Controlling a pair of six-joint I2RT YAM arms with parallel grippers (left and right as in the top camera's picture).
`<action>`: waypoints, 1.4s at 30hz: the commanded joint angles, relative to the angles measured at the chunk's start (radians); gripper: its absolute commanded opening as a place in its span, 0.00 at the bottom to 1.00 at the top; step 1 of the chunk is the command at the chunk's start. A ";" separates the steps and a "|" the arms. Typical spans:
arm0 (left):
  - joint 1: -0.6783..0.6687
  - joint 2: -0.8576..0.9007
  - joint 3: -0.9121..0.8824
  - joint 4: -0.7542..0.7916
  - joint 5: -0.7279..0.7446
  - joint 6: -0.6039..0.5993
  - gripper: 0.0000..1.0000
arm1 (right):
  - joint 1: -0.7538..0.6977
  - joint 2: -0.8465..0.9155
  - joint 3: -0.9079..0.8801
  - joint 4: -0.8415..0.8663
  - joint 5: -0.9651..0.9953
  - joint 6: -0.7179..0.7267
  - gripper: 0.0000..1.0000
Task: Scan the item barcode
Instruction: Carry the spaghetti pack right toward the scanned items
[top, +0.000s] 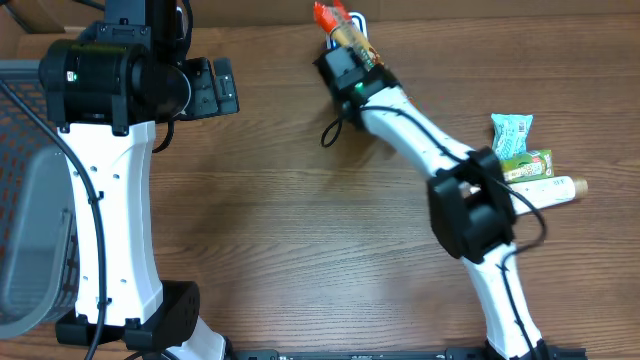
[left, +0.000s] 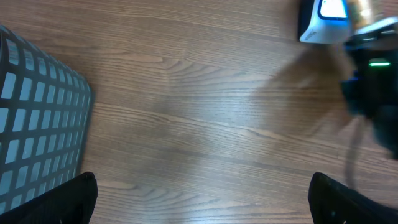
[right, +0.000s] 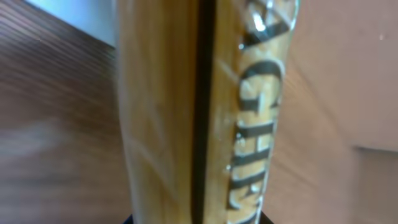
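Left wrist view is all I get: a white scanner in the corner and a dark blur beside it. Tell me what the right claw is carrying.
Observer: The right claw is shut on a clear packet of yellow spaghetti with an orange-red end. The right wrist view shows its printed lettering up close.
Operator: Say where it sits against the scanner.
Observer: From overhead, the packet lies across the white scanner and hides most of it.
Operator: List what waits on the right.
Observer: A teal packet, a green box and a white tube lie close together beside the right arm.
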 joint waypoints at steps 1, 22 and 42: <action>0.001 0.004 0.002 -0.002 -0.010 0.019 1.00 | -0.046 -0.287 0.033 -0.037 -0.152 0.195 0.04; 0.000 0.004 0.002 -0.002 -0.010 0.019 1.00 | -0.547 -0.596 0.032 -0.626 -0.705 0.932 0.04; 0.000 0.004 0.002 -0.002 -0.009 0.019 1.00 | -0.601 -0.577 -0.311 -0.658 -0.462 1.361 0.04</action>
